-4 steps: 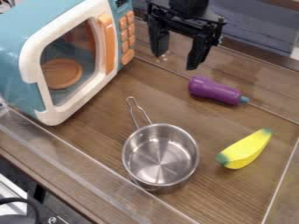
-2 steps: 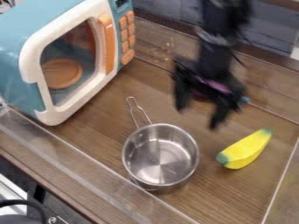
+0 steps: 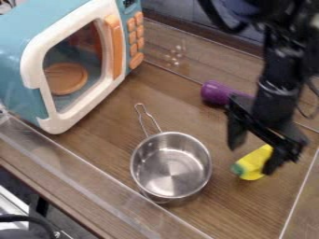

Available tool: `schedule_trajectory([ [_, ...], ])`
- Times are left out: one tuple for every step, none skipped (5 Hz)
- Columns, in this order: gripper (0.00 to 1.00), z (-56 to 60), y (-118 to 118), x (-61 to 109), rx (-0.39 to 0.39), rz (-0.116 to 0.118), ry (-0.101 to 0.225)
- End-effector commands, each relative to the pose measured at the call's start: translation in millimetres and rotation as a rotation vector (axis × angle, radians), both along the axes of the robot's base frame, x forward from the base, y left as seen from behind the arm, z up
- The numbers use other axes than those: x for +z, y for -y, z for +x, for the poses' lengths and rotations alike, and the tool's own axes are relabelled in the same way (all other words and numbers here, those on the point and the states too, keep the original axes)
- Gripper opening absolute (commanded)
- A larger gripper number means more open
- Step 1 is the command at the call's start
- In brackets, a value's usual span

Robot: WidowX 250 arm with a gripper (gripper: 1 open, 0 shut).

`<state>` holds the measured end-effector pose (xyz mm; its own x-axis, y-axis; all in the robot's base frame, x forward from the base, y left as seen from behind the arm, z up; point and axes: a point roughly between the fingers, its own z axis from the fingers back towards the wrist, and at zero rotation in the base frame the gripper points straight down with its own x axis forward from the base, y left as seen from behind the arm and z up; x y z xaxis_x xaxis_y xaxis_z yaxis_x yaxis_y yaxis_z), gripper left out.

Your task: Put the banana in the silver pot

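Observation:
The yellow toy banana (image 3: 253,165) lies on the wooden table at the right, its upper end hidden behind my gripper. My gripper (image 3: 266,149) points down right over it, open, with one dark finger on each side of the banana and nothing held. The silver pot (image 3: 173,167) stands empty to the banana's left, its thin wire handle (image 3: 145,119) pointing toward the back.
A teal and white toy microwave (image 3: 69,56) fills the back left, with its door shut. A purple toy eggplant (image 3: 215,91) lies behind my gripper, partly hidden by the arm. The table's front edge (image 3: 75,191) runs diagonally at the lower left.
The open gripper has travelled from the back of the table, past the eggplant, forward and to the right, and has come down over the banana. Pot, banana and eggplant have stayed put.

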<state>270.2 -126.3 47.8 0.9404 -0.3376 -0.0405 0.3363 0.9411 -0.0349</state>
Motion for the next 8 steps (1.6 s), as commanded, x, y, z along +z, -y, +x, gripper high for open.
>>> schedule_trajectory([
  [1.00,-7.5,4,16.7,-0.018,-0.027,0.072],
  [1.00,-14.6,3,30.3,-0.002,-0.032,0.124],
  [1.00,-19.1,1,39.1,-0.009,-0.043,0.171],
  [1.00,-15.2,2,35.9,-0.036,-0.049,0.186],
  [1.00,-10.2,3,27.8,-0.054,-0.052,0.189],
  [1.00,0.9,-5,30.7,-0.001,-0.051,0.192],
  [1.00,9.5,-13,36.6,0.051,-0.053,0.200],
  [1.00,14.7,-23,23.0,0.045,-0.061,0.190],
])
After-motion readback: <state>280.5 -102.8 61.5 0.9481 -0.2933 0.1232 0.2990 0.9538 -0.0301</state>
